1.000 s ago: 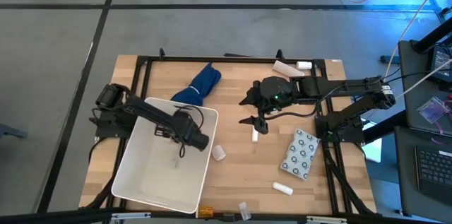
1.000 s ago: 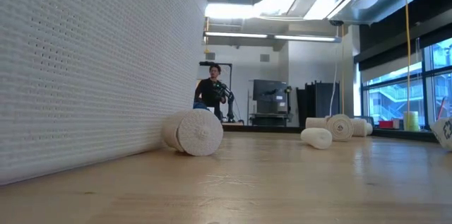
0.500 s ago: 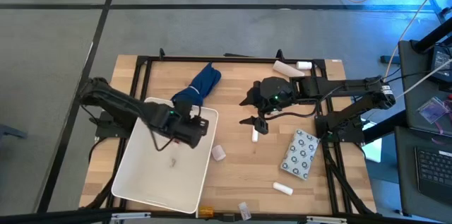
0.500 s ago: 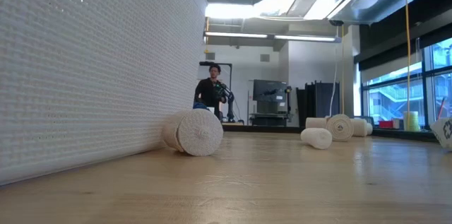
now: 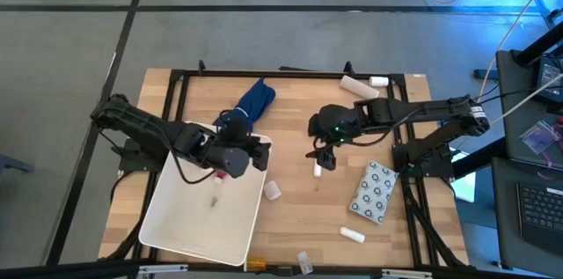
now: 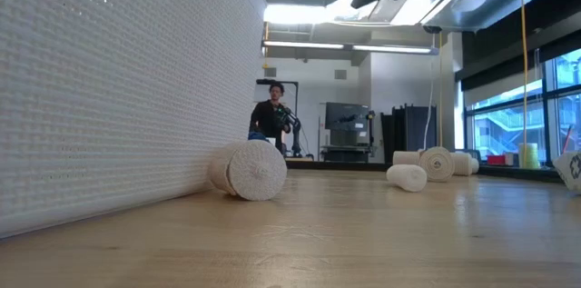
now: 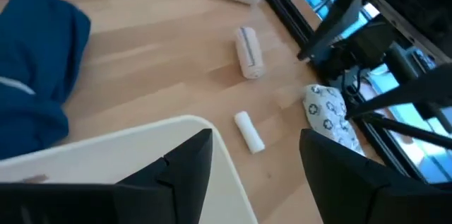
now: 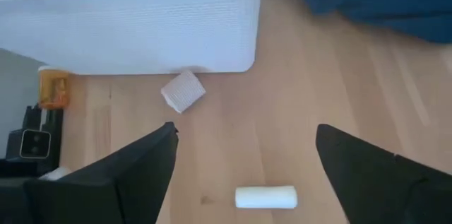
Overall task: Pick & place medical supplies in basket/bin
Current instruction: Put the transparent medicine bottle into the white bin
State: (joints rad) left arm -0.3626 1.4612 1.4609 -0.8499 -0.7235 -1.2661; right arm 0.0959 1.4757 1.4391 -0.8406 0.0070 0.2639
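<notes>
The white bin sits at the table's left, with small items on its floor. My left gripper hovers open over the bin's far right corner, touching nothing. My right gripper is open above the table's middle. In its wrist view a small white tube lies on the wood between the fingers, untouched. A white roll lies just right of the bin. The blue cloth lies beyond the bin. The dotted packet lies at the right.
White bottles lie at the far right edge and another white tube near the front. An orange pill bottle stands at the near edge. The low view shows the bin wall and a person in the room behind.
My left gripper has moved from over the bin's middle toward its far right corner, while that arm's elbow swung toward the table's left edge. A small item on the bin floor has come into view where the gripper was. A dark arm part has entered the top of the low view.
</notes>
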